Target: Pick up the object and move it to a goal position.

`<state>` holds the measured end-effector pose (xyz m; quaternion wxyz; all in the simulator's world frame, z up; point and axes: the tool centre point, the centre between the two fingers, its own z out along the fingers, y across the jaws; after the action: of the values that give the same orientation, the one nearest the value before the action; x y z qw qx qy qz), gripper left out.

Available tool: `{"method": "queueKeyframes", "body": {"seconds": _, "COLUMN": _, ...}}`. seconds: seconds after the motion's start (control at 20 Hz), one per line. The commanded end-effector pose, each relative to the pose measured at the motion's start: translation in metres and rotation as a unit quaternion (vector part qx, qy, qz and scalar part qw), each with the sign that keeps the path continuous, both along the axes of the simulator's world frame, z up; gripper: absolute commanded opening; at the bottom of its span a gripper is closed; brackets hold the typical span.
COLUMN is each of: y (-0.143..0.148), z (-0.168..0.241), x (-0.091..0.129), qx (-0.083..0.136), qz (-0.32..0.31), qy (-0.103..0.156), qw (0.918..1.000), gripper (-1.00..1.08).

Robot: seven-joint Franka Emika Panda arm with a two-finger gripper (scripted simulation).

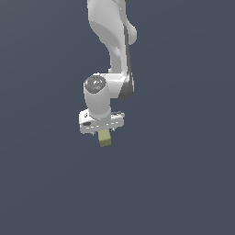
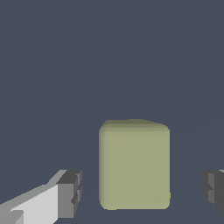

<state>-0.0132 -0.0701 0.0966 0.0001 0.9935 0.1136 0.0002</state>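
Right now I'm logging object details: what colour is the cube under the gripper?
The cube is a plain olive-tan, with no pattern. It shows best in the wrist view.

**Colours we see**

We see a plain olive-tan cube (image 2: 134,164), no pattern, slightly darker on the top edge. We note the gripper (image 1: 104,133) body is white with light grey shading; in the wrist view its fingers (image 2: 43,203) are white with dark grey pads (image 2: 70,194). We mark the arm (image 1: 112,41) white, with a dark grey seam and joint band and a grey speckled cap. We see a flat, uniform slate blue-grey background (image 1: 193,174) in both views.
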Motion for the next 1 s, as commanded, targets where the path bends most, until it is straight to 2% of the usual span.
{"method": "queueKeyframes", "body": {"seconds": 0.0, "y": 0.0, "z": -0.007, "x": 0.0, "qx": 0.0, "qz": 0.0, "qy": 0.0, "qw": 1.0, "gripper": 1.0}}
{"method": "queueKeyframes", "body": {"seconds": 0.35, "y": 0.0, "z": -0.041, "x": -0.001, "qx": 0.0, "qz": 0.002, "qy": 0.0, "qw": 1.0, "gripper": 1.0}}
{"method": "queueKeyframes", "body": {"seconds": 0.6, "y": 0.0, "z": -0.048, "x": 0.0, "qx": 0.0, "qz": 0.002, "qy": 0.0, "qw": 1.0, "gripper": 1.0}}
{"method": "queueKeyframes", "body": {"seconds": 0.65, "y": 0.0, "z": -0.048, "x": 0.0, "qx": 0.0, "qz": 0.002, "qy": 0.0, "qw": 1.0, "gripper": -1.0}}
{"method": "queueKeyframes", "body": {"seconds": 0.95, "y": 0.0, "z": -0.048, "x": 0.0, "qx": 0.0, "qz": 0.002, "qy": 0.0, "qw": 1.0, "gripper": -1.0}}
